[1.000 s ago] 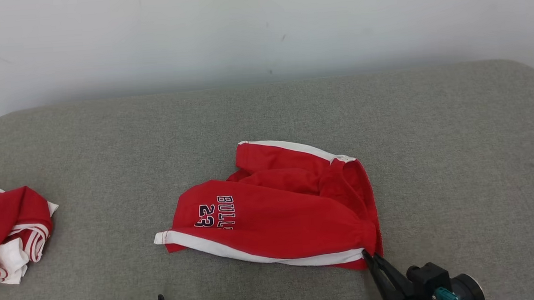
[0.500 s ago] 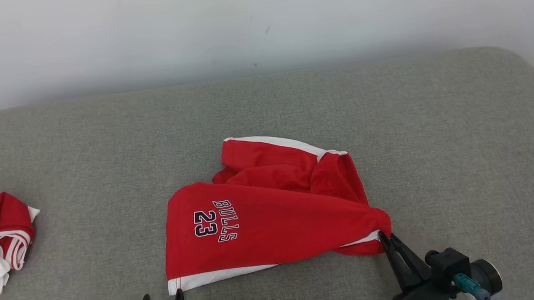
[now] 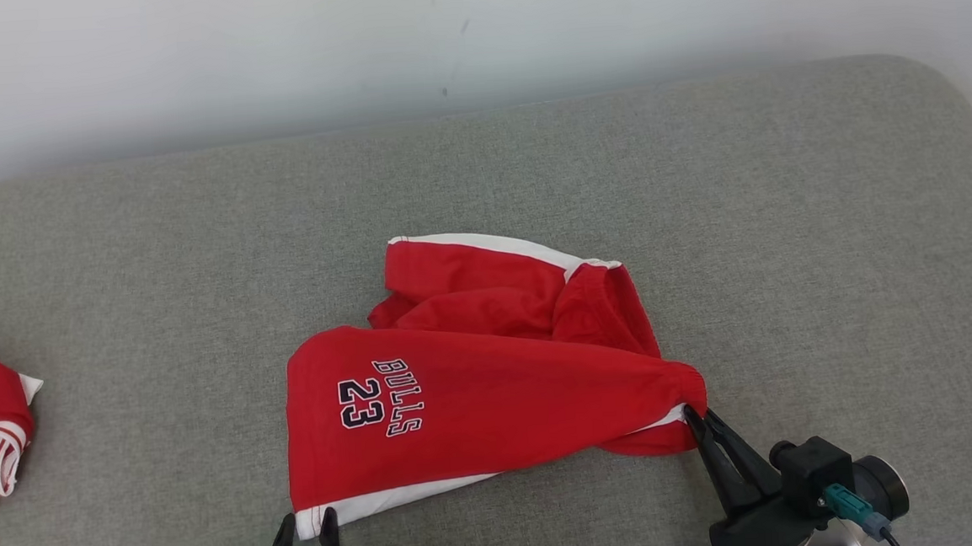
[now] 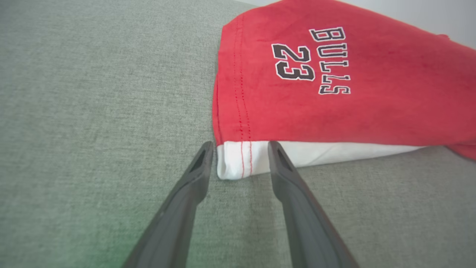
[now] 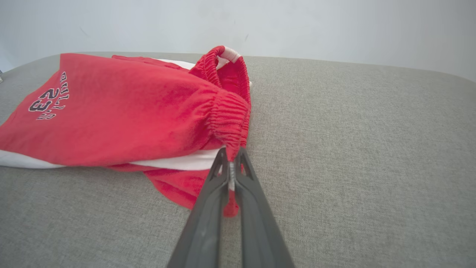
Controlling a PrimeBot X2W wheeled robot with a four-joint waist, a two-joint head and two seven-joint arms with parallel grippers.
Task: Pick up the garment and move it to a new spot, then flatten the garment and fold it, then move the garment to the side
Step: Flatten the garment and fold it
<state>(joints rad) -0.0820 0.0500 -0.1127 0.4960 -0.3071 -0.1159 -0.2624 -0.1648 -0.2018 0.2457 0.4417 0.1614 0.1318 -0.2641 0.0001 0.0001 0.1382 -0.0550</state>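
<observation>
Pinching the shorts (image 3: pixel 477 400) by the waistband (image 5: pixel 227 111), right gripper (image 3: pixel 690 415) holds; spread left gripper (image 3: pixel 307 520) has reached the hem (image 4: pixel 241 163).

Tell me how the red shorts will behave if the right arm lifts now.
Probably floppy: the red shorts lie in soft folds, so they would likely hang from the right gripper, shut on the gathered waistband. Likely light: a fingertip pinch pulls the cloth taut. The hem corner at the open left gripper would probably drag on the cushion.
</observation>
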